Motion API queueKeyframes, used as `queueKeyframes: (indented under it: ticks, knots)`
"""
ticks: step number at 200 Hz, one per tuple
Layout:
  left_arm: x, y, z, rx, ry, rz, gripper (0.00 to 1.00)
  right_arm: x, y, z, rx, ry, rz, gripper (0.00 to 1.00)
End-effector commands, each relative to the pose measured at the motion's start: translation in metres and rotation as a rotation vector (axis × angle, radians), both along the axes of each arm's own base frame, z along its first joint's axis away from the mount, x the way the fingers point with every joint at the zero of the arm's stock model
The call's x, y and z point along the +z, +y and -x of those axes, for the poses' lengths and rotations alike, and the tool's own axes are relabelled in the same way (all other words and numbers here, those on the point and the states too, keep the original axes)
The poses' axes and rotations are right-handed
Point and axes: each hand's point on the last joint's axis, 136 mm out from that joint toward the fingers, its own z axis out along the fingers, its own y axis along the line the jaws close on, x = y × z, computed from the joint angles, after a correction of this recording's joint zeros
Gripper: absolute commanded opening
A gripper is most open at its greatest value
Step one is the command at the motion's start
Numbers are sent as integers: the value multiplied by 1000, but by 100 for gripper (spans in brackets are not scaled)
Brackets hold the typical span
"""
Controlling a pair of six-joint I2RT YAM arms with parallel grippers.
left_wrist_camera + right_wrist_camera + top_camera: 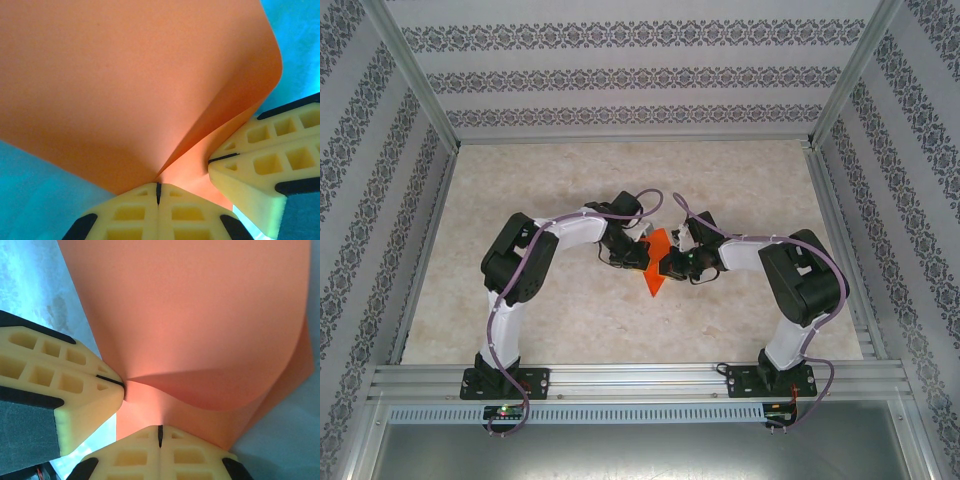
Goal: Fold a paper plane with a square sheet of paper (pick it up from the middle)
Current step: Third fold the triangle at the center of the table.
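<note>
The orange paper (pixel 656 262) is held between the two arms, over the middle of the bench (pixel 750 190). The left tool (pixel 158 192) is pinched shut on the paper's left side. The right tool (pixel 160 432) is pinched shut on its right side, and their tips are very close together. The paper is bent. Its long way runs from far to near, so both arms are just as close.

Pale, marbled tabletop (pixel 740 190) spreads across the middle, boxed in by wallpapered walls (pixel 630 75), white with dark floral bands running across. Silver frame posts (pixel 415 75) slant up at the back corners. Along the near edge there's a ribbed metal rail (pixel 640 378), a slotted strip (pixel 640 412) just below it, then a grey panel (pixel 620 455), possibly glass.
</note>
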Motion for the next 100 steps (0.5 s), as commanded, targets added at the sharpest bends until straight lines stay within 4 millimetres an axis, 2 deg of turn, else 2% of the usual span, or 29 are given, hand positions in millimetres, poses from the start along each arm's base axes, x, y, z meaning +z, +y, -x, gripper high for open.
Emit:
queueKeyframes:
  ticks: [1, 30, 70, 100]
  knots:
    - [-66, 48, 15, -21, 25, -303, 4, -2, -11, -3, -24, -19, 39, 0]
    - [-68, 50, 14, -28, 13, -328, 4, 11, -8, -16, -40, -53, -7, 0]
    - [-68, 51, 15, -37, 6, -342, 4, -3, -5, -20, -27, -23, 2, 0]
    - [-69, 56, 16, -40, 0, -367, 4, -14, -19, -20, -45, -15, 58, 0]
